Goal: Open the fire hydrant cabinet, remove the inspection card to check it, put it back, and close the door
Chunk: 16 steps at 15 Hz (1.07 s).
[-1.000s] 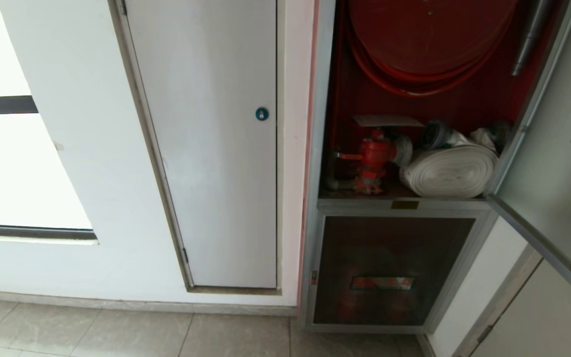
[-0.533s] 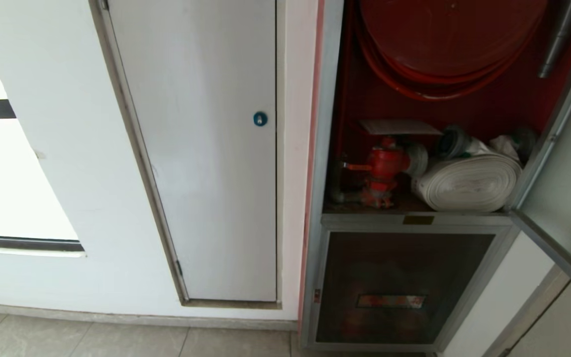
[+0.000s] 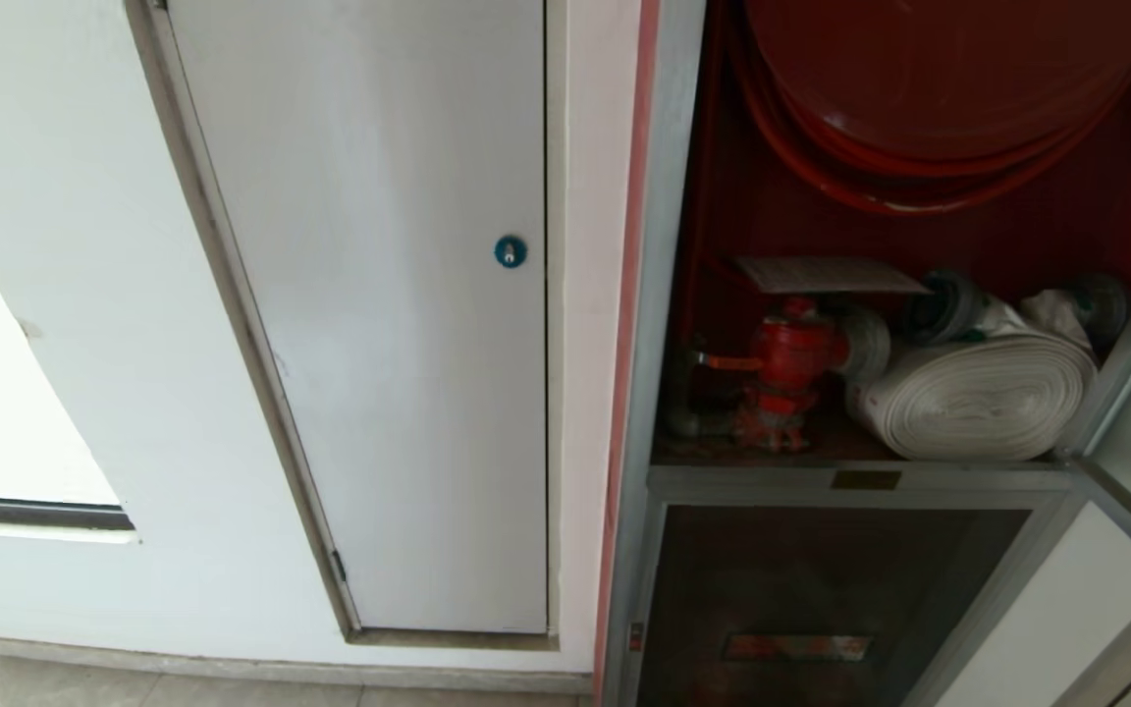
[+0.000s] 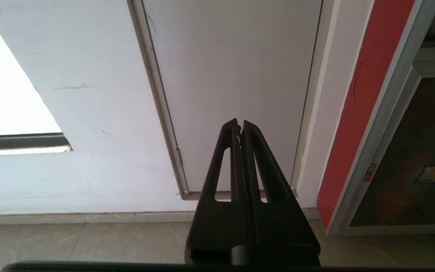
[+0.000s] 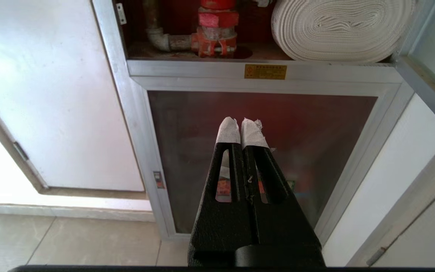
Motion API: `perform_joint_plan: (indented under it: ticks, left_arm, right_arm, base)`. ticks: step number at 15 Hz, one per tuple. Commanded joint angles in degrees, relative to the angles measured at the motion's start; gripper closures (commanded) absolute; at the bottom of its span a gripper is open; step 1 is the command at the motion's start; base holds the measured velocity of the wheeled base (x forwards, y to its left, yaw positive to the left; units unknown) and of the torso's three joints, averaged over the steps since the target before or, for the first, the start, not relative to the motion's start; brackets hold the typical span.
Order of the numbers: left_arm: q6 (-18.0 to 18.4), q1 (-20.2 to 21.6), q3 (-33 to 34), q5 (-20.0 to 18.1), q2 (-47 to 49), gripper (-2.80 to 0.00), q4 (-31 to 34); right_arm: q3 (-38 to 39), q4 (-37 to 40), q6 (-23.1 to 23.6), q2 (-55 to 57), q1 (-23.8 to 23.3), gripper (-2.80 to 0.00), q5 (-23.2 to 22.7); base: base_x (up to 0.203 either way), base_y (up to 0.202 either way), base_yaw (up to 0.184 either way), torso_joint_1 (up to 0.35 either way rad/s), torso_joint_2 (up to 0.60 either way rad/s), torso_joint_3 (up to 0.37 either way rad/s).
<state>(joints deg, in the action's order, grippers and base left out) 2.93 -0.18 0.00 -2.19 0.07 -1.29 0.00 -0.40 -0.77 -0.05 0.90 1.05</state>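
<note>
Reaching in w/ both grippers, left (image 4: 240,126) & right (image 5: 244,124), pinched tight & empty could knock the inspection card (image 3: 831,275) off the red valve (image 3: 791,363).

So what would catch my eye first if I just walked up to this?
The open fire hydrant cabinet on the right: a big red hose reel up top, below it a red valve beside a white rolled hose. A thin inspection card rests above the valve.

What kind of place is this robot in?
Probably a corridor or service area of a public or office building. A wall-recessed fire hydrant cabinet stands open, showing a red hose reel and a rolled white hose, beside a locked white panel door.
</note>
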Motion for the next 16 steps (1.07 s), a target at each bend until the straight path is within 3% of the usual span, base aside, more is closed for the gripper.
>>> perform_joint_plan:
  ticks: [1, 16]
  left_arm:
    - [-0.28, 0.01, 0.70, 0.00, 0.01, 0.00, -0.03]
    - [-1.18, 0.01, 0.70, 0.88, 0.01, 0.00, -0.03]
  right_arm:
    - [0.18, -0.04, -0.11, 0.09, 0.06, 0.00, 0.01]
    - [0.18, -0.04, -0.18, 0.05, -0.02, 0.00, 0.05]
  base:
    - [0.195, 0.000, -0.002, 0.006, 0.00, -0.001]
    - [0.197, 0.000, 0.000, 0.003, 0.00, 0.004]
